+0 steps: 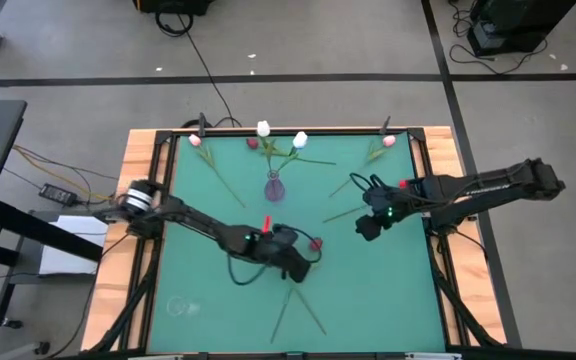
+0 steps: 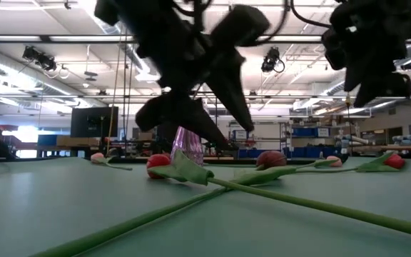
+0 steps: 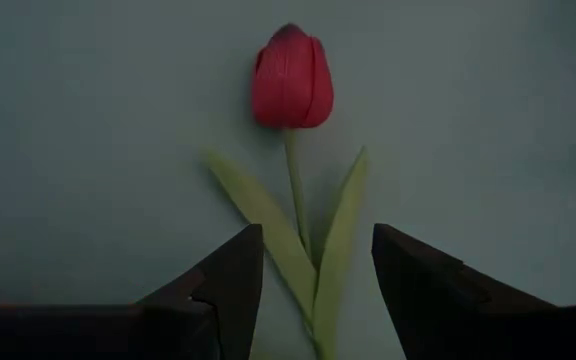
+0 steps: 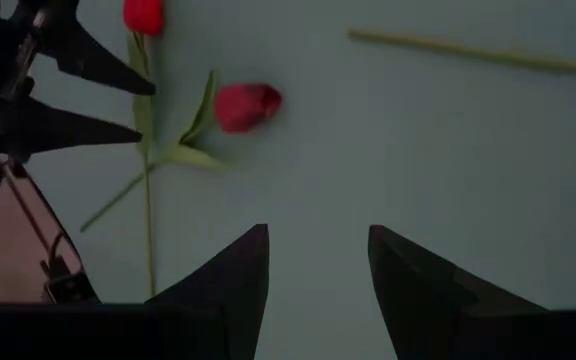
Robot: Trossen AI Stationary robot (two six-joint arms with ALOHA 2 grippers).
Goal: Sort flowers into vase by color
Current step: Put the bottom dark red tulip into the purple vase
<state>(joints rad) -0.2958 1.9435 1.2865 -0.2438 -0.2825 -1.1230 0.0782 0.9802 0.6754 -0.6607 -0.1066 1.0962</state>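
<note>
Hovering over the near-centre of the green table, the left gripper has its two dark fingers spread apart and grasping nothing; in the left wrist view the stem and two leaves of a red tulip pass through the gap between them, and whether either finger touches a leaf cannot be told. In the low view two long green stems cross in the foreground, their near ends cut off by the frame, and a dark red tulip lies behind the crossing. The right gripper is held right of centre, likewise released and empty, fingers parted over bare mat; its wrist view takes in a bright red tulip lying flat and the left arm's finger tips at the frame edge. Farther back, a small pink glass vase stands upright mid-table with stems rising from it; the high view suggests two white tulips near the far edge belong to those stems, though this is hard to confirm. A pink tulip lies toward the far left corner and another pink tulip toward the far right. Much of the low view is blocked by the dark arms.
</note>
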